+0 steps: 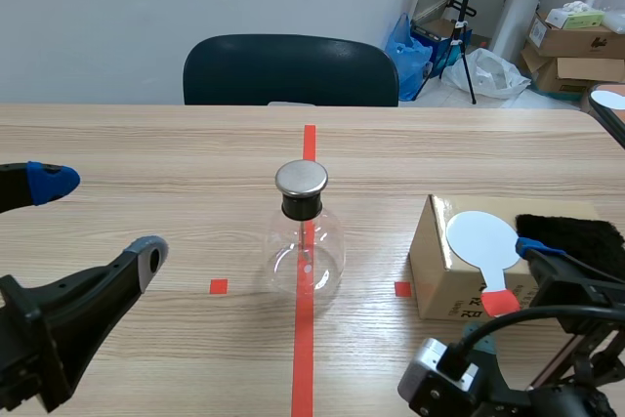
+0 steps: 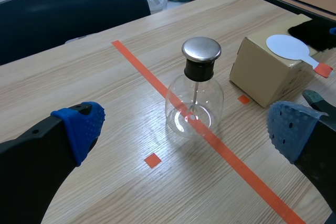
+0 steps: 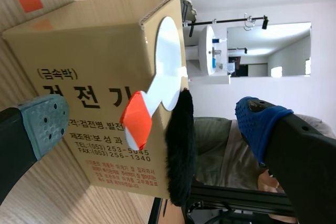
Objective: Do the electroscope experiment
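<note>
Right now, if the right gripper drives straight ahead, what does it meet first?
Probably the white paddle, its orange handle end overhanging the cardboard box squarely ahead of the right gripper; the box is just behind. Depth is unclear.

A: What colours are the flask and box?
B: Clear glass flask (image 1: 305,259), silver cap (image 1: 301,178), black collar (image 1: 301,206). Tan box (image 1: 441,275), black lettering (image 3: 89,98).
A: And the rest?
B: White paddle (image 1: 480,238), orange-red handle (image 1: 500,301); black fur cloth (image 1: 571,233).
</note>
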Robot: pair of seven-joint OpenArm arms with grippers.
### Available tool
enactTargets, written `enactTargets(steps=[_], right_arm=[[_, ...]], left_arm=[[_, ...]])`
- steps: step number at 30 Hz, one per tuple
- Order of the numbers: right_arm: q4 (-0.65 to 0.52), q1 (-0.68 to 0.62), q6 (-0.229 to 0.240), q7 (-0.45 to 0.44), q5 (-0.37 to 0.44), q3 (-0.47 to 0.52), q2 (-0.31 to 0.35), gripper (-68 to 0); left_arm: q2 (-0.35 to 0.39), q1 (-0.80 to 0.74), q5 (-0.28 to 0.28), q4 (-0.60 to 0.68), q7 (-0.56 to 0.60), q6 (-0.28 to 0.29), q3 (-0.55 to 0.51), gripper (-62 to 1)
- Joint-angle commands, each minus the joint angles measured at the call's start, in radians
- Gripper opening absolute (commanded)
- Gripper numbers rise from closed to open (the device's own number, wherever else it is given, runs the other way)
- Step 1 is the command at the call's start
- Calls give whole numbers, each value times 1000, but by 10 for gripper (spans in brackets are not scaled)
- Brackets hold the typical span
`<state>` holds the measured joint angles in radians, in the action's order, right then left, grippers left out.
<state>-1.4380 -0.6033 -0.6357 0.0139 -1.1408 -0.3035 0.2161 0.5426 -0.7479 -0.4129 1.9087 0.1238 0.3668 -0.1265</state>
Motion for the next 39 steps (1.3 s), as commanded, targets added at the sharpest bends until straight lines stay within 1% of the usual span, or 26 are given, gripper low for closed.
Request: enactTargets(steps=[1, 9, 16, 35, 37, 39], right_arm=[[-18, 22, -11, 10, -4, 8, 8, 4], [-16, 29, -7, 10, -35, 8, 8, 4], [20, 39, -4, 25, -71, 8, 8, 4], [27, 41, -4, 25, -72, 8, 8, 4], [27, 41, -4, 25, -72, 8, 8, -50], [27, 41, -4, 25, -72, 8, 8, -129]], left_arm=[[-8, 1, -10, 16, 14, -2, 2, 14], [-8, 1, -10, 16, 14, -2, 2, 14], [-8, 1, -10, 16, 14, -2, 2, 14], [-8, 1, -10, 16, 14, -2, 2, 14], [-8, 1, -10, 16, 14, -2, 2, 14], [-8, 1, -10, 16, 14, -2, 2, 14]])
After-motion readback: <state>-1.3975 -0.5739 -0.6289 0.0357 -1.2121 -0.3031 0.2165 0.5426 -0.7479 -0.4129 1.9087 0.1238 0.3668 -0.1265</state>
